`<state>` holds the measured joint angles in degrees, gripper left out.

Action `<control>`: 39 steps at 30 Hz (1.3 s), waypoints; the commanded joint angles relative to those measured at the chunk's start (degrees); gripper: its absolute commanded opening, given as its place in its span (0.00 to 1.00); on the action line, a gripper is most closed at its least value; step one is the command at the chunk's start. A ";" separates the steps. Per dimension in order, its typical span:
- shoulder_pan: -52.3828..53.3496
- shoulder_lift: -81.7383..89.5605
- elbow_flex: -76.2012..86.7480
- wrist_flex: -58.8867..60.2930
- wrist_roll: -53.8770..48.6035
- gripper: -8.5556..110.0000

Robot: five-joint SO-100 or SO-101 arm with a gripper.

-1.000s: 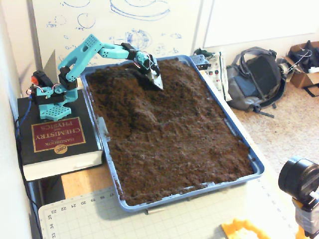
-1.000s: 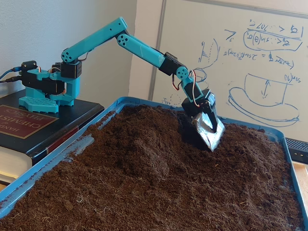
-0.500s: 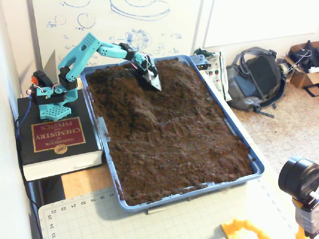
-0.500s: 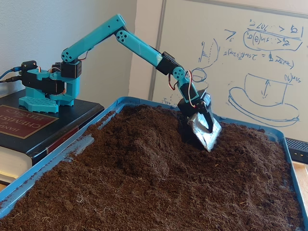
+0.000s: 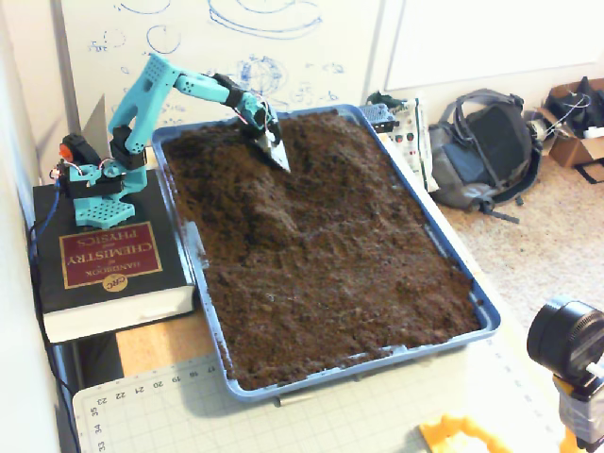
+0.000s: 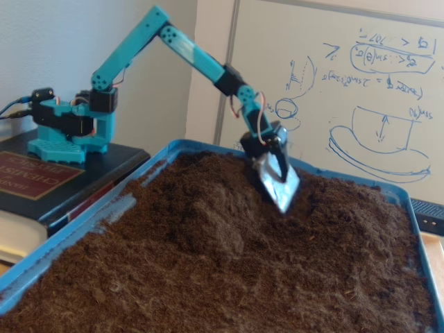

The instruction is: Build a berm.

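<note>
A teal robot arm (image 6: 187,52) reaches right from its base on a thick book (image 6: 41,184), holding a silvery scoop (image 6: 277,182) tip-down at the far soil of a blue tray (image 6: 83,232), beside a low berm (image 6: 215,208).

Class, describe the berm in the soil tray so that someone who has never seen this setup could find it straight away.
Start at the blue tray of dark soil beside the teal arm standing on a thick book. In the half of the tray nearer the arm, the berm is a raised, elongated hump of loose brown soil. Its sloping sides set it apart from the flatter soil around it.
</note>
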<state>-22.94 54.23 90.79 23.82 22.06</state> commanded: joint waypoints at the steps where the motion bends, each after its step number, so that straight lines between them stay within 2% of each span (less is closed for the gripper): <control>1: -7.38 2.29 8.70 1.14 -0.70 0.07; 15: -7.21 10.37 18.02 1.14 -0.70 0.07; 29: -5.01 21.18 19.34 1.76 -0.53 0.07; 39: 4.75 31.11 8.88 18.81 0.00 0.07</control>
<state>-21.62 78.40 106.44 38.85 22.15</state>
